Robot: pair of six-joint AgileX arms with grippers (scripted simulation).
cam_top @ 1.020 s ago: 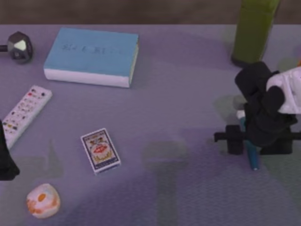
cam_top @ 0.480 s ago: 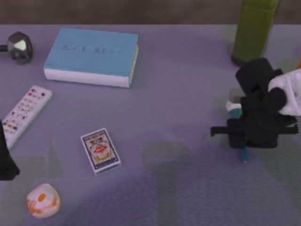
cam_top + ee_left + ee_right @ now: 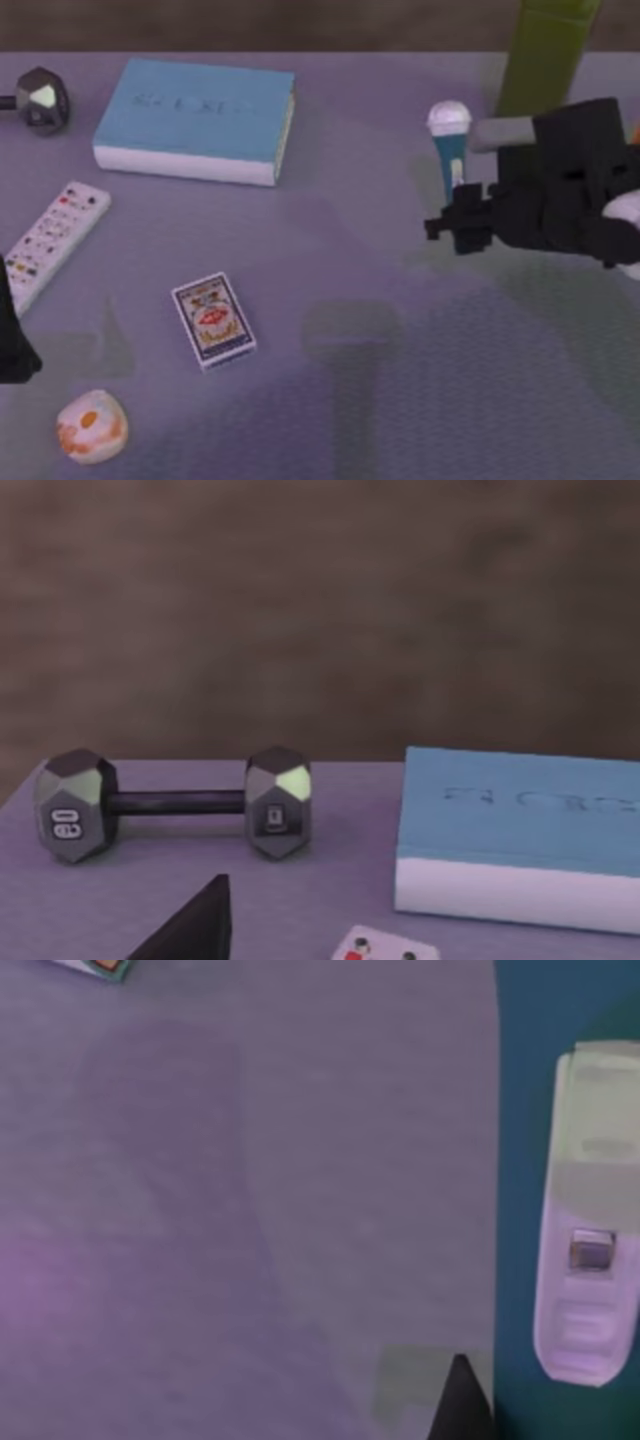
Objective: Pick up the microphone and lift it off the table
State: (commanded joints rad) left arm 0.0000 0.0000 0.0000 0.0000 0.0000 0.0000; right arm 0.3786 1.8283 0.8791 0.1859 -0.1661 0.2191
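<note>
Microphone [image 3: 449, 143] clamped in right gripper [image 3: 462, 212], near table [image 3: 400, 380] far right, open surface leftward

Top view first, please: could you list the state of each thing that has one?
Teal-handled, white-headed microphone: gripped, apparently lifted off the purple-grey table.
Right tool: shut on the microphone's handle.
Left arm: parked at the table's left edge.
Light-blue hardcover book: closed, lying flat.
Small playing-card box: closed, flat.
White remote with coloured buttons: flat, untouched.

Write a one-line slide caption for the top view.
Right gripper holds the teal microphone above the table; left arm parked at the left edge.
</note>
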